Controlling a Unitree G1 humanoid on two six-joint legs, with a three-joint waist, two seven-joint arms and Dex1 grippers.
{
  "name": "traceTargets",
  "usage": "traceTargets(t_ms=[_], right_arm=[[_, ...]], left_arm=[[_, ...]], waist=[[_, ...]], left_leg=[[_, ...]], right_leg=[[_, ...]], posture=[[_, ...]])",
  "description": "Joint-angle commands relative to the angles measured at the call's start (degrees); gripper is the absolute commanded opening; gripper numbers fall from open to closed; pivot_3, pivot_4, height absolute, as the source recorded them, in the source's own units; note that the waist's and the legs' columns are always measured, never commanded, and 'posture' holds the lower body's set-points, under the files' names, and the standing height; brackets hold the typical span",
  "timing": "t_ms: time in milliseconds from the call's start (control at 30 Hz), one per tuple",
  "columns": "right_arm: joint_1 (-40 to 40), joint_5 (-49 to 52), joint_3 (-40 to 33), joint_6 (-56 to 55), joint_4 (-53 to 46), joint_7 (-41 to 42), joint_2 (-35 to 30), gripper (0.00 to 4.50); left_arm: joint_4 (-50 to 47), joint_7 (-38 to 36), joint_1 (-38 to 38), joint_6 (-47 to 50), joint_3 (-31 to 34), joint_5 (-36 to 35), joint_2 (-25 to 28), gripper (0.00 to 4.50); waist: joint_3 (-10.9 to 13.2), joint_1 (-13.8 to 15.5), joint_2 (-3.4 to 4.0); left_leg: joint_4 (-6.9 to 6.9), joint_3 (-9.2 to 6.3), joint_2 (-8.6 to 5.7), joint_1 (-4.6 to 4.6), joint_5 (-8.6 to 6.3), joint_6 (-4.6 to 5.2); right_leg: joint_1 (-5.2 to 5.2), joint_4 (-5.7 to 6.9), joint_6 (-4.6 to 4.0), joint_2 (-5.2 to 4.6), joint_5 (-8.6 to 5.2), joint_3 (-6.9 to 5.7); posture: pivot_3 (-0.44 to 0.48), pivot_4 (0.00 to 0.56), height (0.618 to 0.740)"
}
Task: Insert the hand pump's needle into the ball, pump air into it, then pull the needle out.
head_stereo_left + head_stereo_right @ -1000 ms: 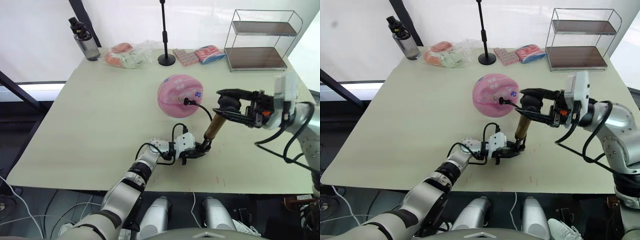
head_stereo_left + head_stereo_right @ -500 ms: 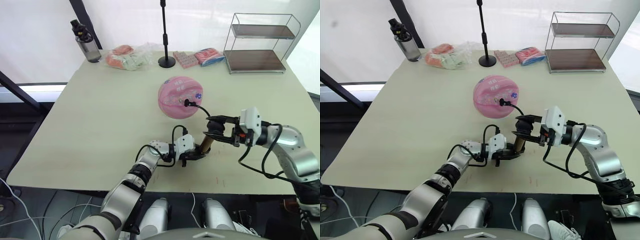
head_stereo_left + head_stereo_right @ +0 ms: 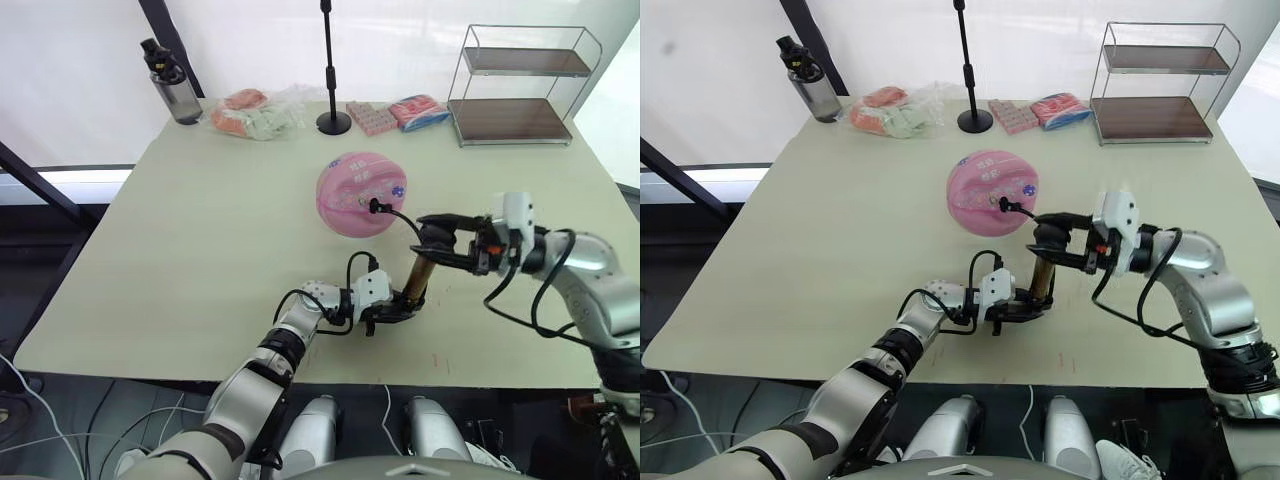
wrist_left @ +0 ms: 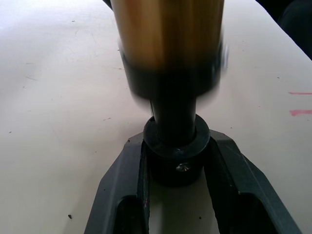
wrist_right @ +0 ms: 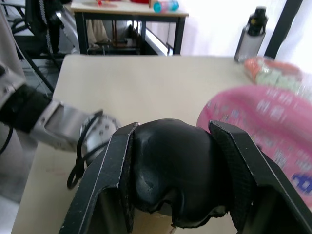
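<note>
- You are in the pumping step: the needle (image 3: pixel 372 205) already sits in the ball (image 3: pixel 361 192), and its thin black hose (image 3: pixel 405 220) runs from there to the hand pump (image 3: pixel 416 278).
- Your left gripper (image 4: pixel 176 161) pinches the pump's black base cap between both fingers, pinning it to the table (image 3: pixel 200 220); the gold barrel rises tilted straight ahead of those fingers.
- Your right gripper (image 5: pixel 176 168) is clamped on the black T-handle (image 3: pixel 436 237), which fills the space between its fingers. The ball lies just beyond that gripper, on the far side of the handle.
- The barrel appears raised off the base cap, so judge this as partway through a stroke.
- Your next move calls for driving the handle along the barrel's own tilted axis while the left gripper holds the base firm.
- Keep the push in line; a sideways load could lever the base out of the left fingers or tug the hose and needle.
- The pull-out is not yet done.
</note>
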Motion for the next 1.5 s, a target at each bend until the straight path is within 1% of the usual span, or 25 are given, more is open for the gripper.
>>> traceTargets(t_ms=[33, 367, 500, 600, 867, 1133, 1333, 1500], right_arm=[[-4.17, 4.6, -6.51, 1.89, -3.69, -1.82, -1.15, 1.82], [-9.1, 9.03, -12.09, 6.56, -6.73, -3.14, -5.95, 1.82], [-10.24, 9.59, -12.06, 7.33, -7.2, -3.72, -6.33, 1.82], [-10.41, 10.39, -12.34, 8.09, -7.5, -4.32, -5.79, 1.82], [-1.38, 1.8, -5.28, 0.95, -5.31, -0.29, -4.31, 1.82], [6.75, -5.5, 2.26, -8.36, 0.77, 0.85, 1.23, 1.82], [10.65, -10.19, 5.24, -13.68, 6.32, 1.58, 2.84, 1.82], [12.35, -13.35, 6.42, -17.96, 10.01, 0.96, 4.09, 1.82]], left_arm=[[0.38, -1.77, 0.94, -0.35, -1.93, 1.36, -1.05, 1.07], [0.59, -2.17, 0.86, -0.83, -2.34, 1.72, -1.57, 1.07], [0.64, -2.34, 0.93, -0.88, -2.39, 1.81, -1.6, 1.07], [0.49, -2.4, 1.14, -0.88, -2.42, 1.85, -1.53, 1.07], [0.36, -2.26, 1.48, -0.61, -2.48, 2.03, -1.55, 1.07], [0.33, -2.05, 1.3, -0.16, -2.21, 2.16, -1.67, 1.07], [0.29, -2.17, 1.3, -0.07, -2.11, 2.35, -1.61, 1.07], [0.4, -2.27, 1.14, -0.09, -2.07, 2.41, -1.54, 1.07]], waist=[[0.02, 0.03, -0.01], [0.07, 0.02, 0.02], [0.07, 0.0, 0.02], [0.06, -0.03, 0.02], [-0.02, -0.15, 0.04], [-0.06, -0.16, 0.0], [-0.05, -0.13, -0.02], [-0.06, -0.14, -0.01]], left_leg=[[0.0, -0.01, 0.0, -0.01, 0.0, 0.0], [0.0, 0.03, 0.0, -0.17, 0.0, 0.0], [0.01, 0.04, 0.0, -0.25, 0.0, 0.0], [0.06, 0.04, 0.0, -0.56, 0.01, -0.01], [0.06, 0.06, -0.01, -0.59, 0.01, -0.02], [0.02, 0.07, -0.01, -0.08, 0.0, 0.0], [0.01, 0.07, -0.01, 0.09, 0.0, 0.0], [0.01, 0.06, -0.01, 0.15, 0.0, 0.0]], right_leg=[[0.0, -0.01, 0.0, 0.0, 0.0, -0.01], [-0.17, 0.0, 0.0, -0.05, 0.0, 0.0], [-0.27, 0.02, 0.0, -0.05, 0.0, 0.0], [-0.61, 0.11, 0.0, -0.05, 0.01, 0.01], [-0.64, 0.1, 0.0, -0.03, 0.01, 0.02], [-0.17, 0.09, -0.01, 0.09, 0.01, 0.04], [0.04, 0.04, 0.0, 0.1, 0.0, 0.04], [0.11, 0.04, 0.0, 0.11, 0.0, 0.04]], posture=[[0.0, 0.15, 0.74], [0.0, 0.15, 0.74], [0.0, 0.15, 0.74], [0.0, 0.15, 0.74], [0.0, 0.15, 0.74], [0.0, 0.15, 0.74], [0.0, 0.15, 0.74], [0.0, 0.15, 0.74]])
